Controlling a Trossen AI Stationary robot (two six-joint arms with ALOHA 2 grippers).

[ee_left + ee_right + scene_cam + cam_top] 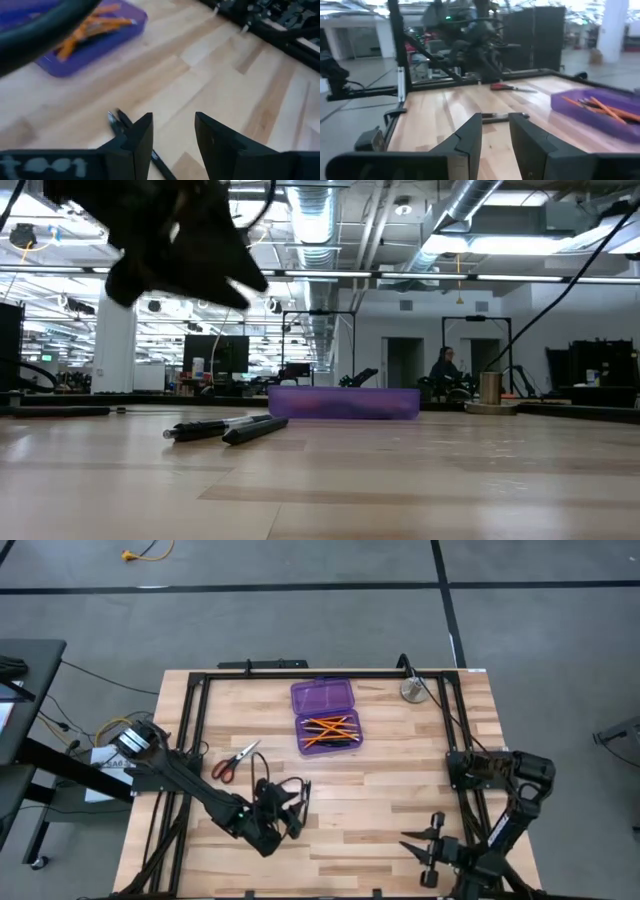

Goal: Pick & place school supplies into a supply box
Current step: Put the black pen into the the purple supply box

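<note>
The left gripper (pixel 172 132) hovers with jaws spread just above two black pens (pixel 225 429) on the table — a pickup is in hand. Next it must drop, pinch one, and carry it to the purple box (pixel 326 716). The right gripper (pixel 495 132) waits at the near right edge, jaws parted, empty.

One purple supply box (pixel 325 716), one scissors (pixel 234 761), two black pens (pixel 225 428), one silver object (pixel 412 690)

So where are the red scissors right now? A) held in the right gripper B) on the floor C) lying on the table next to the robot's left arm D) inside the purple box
C: the high view shows the scissors flat on the wood beside the left arm, apart from the purple box, which holds only orange pencils and dark pens.
</note>
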